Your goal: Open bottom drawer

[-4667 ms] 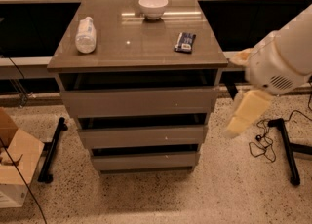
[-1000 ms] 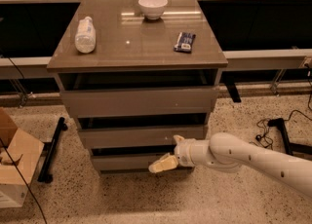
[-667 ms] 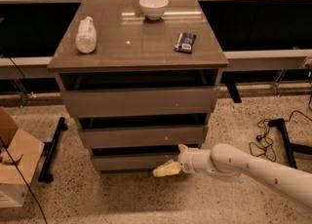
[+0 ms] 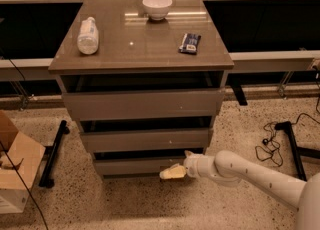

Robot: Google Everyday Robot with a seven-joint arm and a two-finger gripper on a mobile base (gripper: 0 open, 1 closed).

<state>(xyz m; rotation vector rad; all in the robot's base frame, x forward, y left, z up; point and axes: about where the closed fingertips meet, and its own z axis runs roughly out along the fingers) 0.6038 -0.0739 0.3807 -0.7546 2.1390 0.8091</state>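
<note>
Cabinet (image 4: 223,74) with three drawers, stacked. The bottom drawer (image 4: 131,166) sits lowest, just above the floor; a dark gap shows above its front. Middle drawer (image 4: 145,140) and top drawer (image 4: 140,104) each show a dark gap above the front; contents cannot be seen.

The gripper (image 4: 172,172) is at the right part of the bottom drawer front, touching or just beside it. It is released. The white arm (image 4: 250,174) reaches in low from the right.

On the cabinet top: white bowl (image 4: 157,7) at the rear, plastic bottle (image 4: 88,35) lying at the left, dark packet (image 4: 189,43) at the right.

Cardboard box (image 4: 17,166) on the floor at left, near a black stand leg (image 4: 52,154). Cables (image 4: 270,144) lie at the right, well apart from the drawer
</note>
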